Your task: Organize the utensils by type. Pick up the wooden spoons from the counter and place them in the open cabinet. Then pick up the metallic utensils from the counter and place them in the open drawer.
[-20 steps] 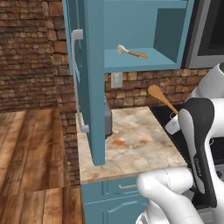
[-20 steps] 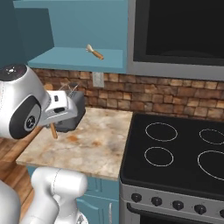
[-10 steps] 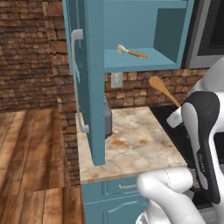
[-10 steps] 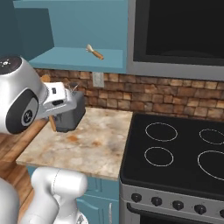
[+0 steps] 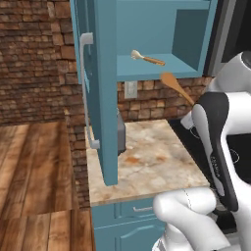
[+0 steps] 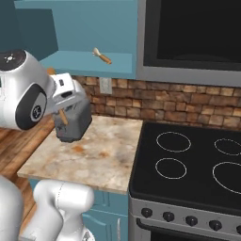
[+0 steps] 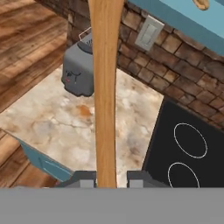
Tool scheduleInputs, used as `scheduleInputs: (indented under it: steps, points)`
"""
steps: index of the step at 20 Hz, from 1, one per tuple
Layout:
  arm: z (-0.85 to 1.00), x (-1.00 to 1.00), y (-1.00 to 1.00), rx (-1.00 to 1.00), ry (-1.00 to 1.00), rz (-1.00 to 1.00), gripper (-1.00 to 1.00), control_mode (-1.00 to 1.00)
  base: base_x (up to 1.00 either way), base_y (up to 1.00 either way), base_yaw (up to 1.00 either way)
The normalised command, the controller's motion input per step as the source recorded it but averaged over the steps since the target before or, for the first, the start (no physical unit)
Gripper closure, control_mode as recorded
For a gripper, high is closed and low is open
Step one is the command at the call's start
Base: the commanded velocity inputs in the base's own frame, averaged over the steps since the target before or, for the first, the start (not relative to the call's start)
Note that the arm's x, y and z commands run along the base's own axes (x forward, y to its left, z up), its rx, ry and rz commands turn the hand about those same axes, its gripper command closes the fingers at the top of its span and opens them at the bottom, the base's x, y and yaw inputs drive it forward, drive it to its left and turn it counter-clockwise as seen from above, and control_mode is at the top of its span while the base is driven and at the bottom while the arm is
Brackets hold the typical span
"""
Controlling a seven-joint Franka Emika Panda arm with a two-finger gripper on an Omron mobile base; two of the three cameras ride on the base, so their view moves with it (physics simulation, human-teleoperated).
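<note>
One wooden spoon [image 5: 175, 87] is pinched by its handle in the claw [image 7: 106, 178], bowl pointing up toward the open cabinet shelf [image 5: 162, 72] just above it.

The bench [image 5: 162, 162] is a beige marbled stone top with brown blotches, set over teal cabinet fronts and butting against a black stovetop [image 6: 188, 164] on one side. A grey toaster [image 7: 78, 72] stands on it near the back, close to the brick wall, by the edge away from the stovetop. The stone in front of the toaster lies bare.

Above the bench, the cabinet shelf [image 5: 162, 72] is teal and flat. One wooden spoon [image 5: 147, 59] lies on it, its pale bowl apparently pointing away from the stovetop side, though it is small in both base views.
</note>
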Motion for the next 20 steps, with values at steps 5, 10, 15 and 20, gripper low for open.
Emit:
scheduleInputs:
  steps: [5,10,15,20]
  points:
    - [0.05,0.64,0.00,-0.13,-0.10,0.03,1.00,-1.00,0.00,0.00,0.00]
    - [0.16,0.49,0.00,-0.08,-0.09,0.04,1.00,-1.00,0.00,0.00,0.00]
    - [0.33,0.47,0.00,0.00,-0.01,0.03,1.00,-1.00,0.00,0.00,0.00]
    - [0.47,0.44,0.00,0.00,-0.02,0.02,1.00,-1.00,0.00,0.00,0.00]
